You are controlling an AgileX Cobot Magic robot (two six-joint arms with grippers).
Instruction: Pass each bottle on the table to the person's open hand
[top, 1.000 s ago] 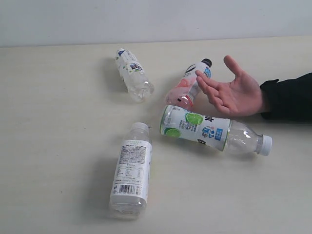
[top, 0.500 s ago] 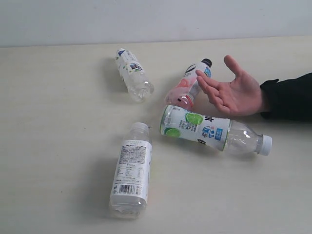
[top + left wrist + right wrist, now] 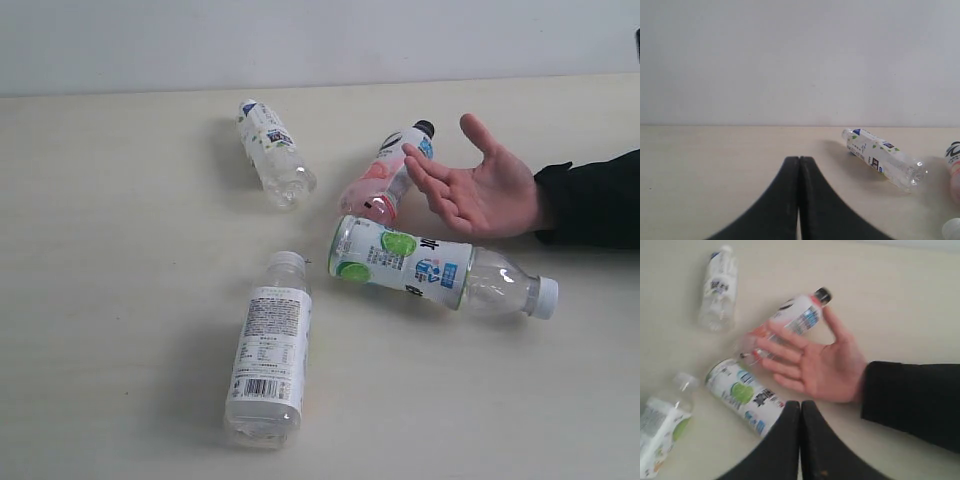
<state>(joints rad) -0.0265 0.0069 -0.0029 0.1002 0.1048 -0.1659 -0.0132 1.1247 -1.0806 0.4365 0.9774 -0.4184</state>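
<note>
Bottles: four, all lying on their sides on the counter [image 3: 120,260]; none in the palm yet.

Left to right, exterior view:
- White-label bottle [image 3: 268,350], nearest the camera. Long axis runs roughly front to back, white cap pointing away.
- Small green-and-white label bottle [image 3: 272,150], farther back. Axis diagonal, cap to the far left, base to the near right.
- Pink bottle [image 3: 388,172], black cap to the far right. The fingertips overlap it in view; contact cannot be judged.
- Lime-label bottle [image 3: 425,268], just below the hand. Axis nearly left to right, base left, white cap right.
- Person's open hand [image 3: 485,190], palm up, fingers spread, black sleeve behind it.

Handling (judgement): thin clear plastic, round, so prone to roll and to dent under a hard squeeze. Probably light, though the fill level is not readable here. Glossy labels may be slick. Best hold is across the labelled mid-body, square to the long axis.

Grippers: left gripper [image 3: 799,160] has its jaws pressed together on nothing, well apart from the small bottle. Right gripper [image 3: 800,404] likewise has its jaws together and empty, raised but short of the hand and lime-label bottle.
</note>
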